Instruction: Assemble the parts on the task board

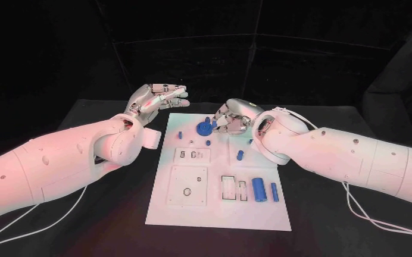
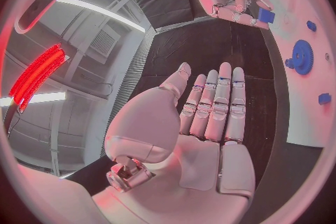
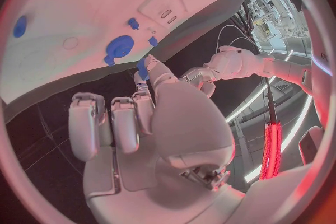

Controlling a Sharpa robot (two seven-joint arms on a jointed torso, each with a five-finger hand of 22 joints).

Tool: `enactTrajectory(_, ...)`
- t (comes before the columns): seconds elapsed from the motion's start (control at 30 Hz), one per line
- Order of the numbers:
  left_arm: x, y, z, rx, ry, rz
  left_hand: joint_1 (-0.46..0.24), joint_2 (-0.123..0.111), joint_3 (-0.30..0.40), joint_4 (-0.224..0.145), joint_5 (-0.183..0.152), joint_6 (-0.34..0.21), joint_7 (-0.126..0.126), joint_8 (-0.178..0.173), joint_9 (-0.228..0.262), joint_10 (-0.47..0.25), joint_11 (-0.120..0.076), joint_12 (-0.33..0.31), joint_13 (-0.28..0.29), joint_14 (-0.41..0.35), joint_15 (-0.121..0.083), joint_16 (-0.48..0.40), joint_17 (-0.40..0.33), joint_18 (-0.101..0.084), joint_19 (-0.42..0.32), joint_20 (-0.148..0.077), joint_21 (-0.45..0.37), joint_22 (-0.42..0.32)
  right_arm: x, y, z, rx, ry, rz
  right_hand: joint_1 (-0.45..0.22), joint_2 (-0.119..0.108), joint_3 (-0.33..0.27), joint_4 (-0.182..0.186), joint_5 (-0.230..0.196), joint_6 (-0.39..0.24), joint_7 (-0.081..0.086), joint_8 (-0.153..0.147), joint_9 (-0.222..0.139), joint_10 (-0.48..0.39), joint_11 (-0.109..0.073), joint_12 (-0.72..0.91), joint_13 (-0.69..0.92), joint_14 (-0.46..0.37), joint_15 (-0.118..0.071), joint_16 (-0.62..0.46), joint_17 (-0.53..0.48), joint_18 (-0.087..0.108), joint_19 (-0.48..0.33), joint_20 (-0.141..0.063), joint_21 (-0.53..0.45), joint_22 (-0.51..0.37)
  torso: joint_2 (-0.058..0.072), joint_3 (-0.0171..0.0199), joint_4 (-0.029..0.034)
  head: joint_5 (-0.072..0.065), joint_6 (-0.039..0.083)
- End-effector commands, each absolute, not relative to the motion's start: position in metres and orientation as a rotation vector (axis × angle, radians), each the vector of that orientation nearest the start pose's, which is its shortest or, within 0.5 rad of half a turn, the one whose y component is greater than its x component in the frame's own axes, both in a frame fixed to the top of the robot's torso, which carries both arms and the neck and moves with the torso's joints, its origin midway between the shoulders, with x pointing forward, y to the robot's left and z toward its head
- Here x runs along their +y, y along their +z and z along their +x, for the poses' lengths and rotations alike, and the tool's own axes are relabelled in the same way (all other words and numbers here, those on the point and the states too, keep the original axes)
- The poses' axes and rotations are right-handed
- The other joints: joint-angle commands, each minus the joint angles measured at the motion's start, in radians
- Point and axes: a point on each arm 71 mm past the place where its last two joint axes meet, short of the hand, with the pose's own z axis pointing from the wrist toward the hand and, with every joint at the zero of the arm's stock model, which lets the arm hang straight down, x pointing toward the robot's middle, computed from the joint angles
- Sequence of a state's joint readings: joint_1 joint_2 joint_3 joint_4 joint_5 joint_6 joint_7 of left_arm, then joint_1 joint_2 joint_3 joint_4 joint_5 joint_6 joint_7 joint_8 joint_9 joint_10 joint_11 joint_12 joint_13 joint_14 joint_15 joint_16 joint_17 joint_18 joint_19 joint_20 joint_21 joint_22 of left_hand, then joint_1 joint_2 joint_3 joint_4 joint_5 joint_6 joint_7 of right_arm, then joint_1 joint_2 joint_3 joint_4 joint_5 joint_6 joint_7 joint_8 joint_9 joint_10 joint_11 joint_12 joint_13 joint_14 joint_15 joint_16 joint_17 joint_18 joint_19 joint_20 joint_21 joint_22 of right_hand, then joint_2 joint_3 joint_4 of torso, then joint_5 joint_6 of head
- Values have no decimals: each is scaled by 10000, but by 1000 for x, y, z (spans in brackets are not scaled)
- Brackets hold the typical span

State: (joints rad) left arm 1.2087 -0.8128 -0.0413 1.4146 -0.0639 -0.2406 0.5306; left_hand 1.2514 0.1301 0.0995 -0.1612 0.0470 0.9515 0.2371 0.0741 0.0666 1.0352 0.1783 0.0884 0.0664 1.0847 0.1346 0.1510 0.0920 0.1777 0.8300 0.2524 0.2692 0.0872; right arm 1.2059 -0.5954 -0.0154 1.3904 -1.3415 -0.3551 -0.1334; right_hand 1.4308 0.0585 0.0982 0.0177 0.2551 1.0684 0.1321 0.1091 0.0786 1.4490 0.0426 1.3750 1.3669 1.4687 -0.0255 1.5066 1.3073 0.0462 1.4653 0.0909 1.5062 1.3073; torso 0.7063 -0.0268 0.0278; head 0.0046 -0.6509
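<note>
1. Clearly, the work is only partly done. The board [image 1: 219,176] lies in the middle of the desk [image 1: 103,233], and several blue parts are already on it.

2. A blue gear [image 1: 204,128] sits near the far end of the board. It looks seated on its place, but I cannot tell how firmly.

3. Two blue cylinders [image 1: 258,188] lie side by side near the front right of the board, just beside an open rectangular slot [image 1: 229,187]. I judge that they are not yet assembled.

4. A few smaller blue pieces lie between the gear and the cylinders. Whether they are mounted or only resting there, I cannot tell.

5. The right hand [image 1: 231,117] is at the far right of the board, near the gear. Its fingers are curled, and in the left wrist view it pinches a small blue part [image 2: 265,15] at the fingertips. The right wrist view also shows a bit of blue at the fingertip [image 3: 143,69].

6. The left hand [image 2: 199,123] holds nothing. Its fingers are straight and lie close together, with the thumb apart. It hovers over the dark desk beside the far left corner of the board.

7. My judgement: the step in hand is to place the pinched part. After that, the cylinders and some recesses at the front left are left to do.
</note>
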Motion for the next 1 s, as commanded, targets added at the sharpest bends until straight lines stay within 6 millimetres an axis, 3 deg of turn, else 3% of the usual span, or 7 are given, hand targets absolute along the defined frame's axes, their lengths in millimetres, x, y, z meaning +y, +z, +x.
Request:
enactTrajectory(0.03, 222, -169, 509, 13049, -16328, -9572, -137, 42, 135, -21, 53, 137, -45, 62, 13, 169, -37, 70, 11, 167, -32, 59, 27, 85, 141, -30, 88, 13, -103, -184, 505, 16704, 7411, -1168, -137, -17, 409, 319, -54, 208, -129, 34, 1, -14, -68, -11, 212, 749, -60, 26, 1339, -155, 87, -84, 60, 1413, -33, -31, 28, 46, -99)
enactTrajectory(0.1, 222, -169, 509, 13051, -16339, -9569, -155, 41, 160, -30, 52, 153, -52, 61, 10, 189, -44, 67, 8, 184, -39, 59, 29, 83, 158, -39, 95, 12, -97, -188, 502, 16836, 7411, -1308, -157, -28, 430, 320, -68, 195, -124, 24, -3, -23, -65, -25, 201, 745, -58, 17, 1321, -154, 84, -84, 58, 1409, -27, -8, 21, 79, -141)
enactTrajectory(0.23, 222, -169, 509, 13047, -16347, -9564, -178, 36, 193, -43, 53, 175, -62, 61, 8, 218, -55, 64, 5, 209, -49, 60, 31, 82, 179, -50, 103, 10, -85, -198, 495, 17074, 7400, -1637, -178, -47, 446, 319, -79, 186, -121, 18, -6, -27, -61, -30, 198, 744, -57, 14, 1316, -154, 83, -83, 57, 1408, -22, 3, -9, 155, -186)
enactTrajectory(0.47, 220, -168, 510, 13048, -16386, -9547, -178, 36, 193, -43, 53, 175, -62, 61, 8, 218, -55, 64, 5, 209, -49, 60, 31, 82, 179, -50, 103, 10, -70, -214, 486, 17414, 7381, -2019, -217, -74, 465, 324, -95, 185, -116, 15, -7, -31, -57, -35, 195, 742, -53, 11, 1310, -153, 78, -81, 54, 1403, -13, 27, 20, 186, -250)
enactTrajectory(1.0, 220, -168, 510, 13044, -16398, -9540, -214, 9, 226, -64, 52, 188, -66, 50, 2, 238, -60, 51, -1, 225, -55, 52, 30, 78, 198, -61, 108, 6, -56, -225, 481, 17502, 7248, -2542, -291, -132, 497, 333, -112, 171, -108, 2, -11, -38, -50, -45, 190, 740, -47, 6, 1303, -154, 83, -77, 56, 1409, -13, 23, 23, 226, -311)
